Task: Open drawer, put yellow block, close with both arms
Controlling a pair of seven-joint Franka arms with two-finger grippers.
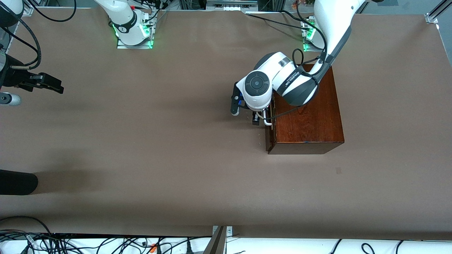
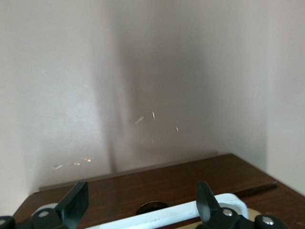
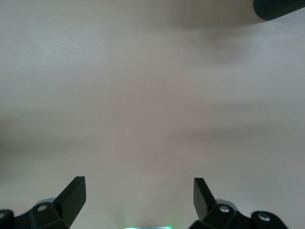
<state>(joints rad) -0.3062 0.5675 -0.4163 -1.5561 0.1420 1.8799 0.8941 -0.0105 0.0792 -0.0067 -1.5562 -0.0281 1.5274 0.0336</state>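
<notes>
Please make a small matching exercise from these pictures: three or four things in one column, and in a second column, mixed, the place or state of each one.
Things:
1. left gripper
2. right gripper
3. drawer
4. handle

Places or states:
A. white bar, lying between open fingers
B. open, over bare table at the right arm's end, waiting
C. at the front of the dark wooden box, fingers open
D. nearly closed, front at the box

Pairs: 1-C, 2-B, 3-D, 4-A
</notes>
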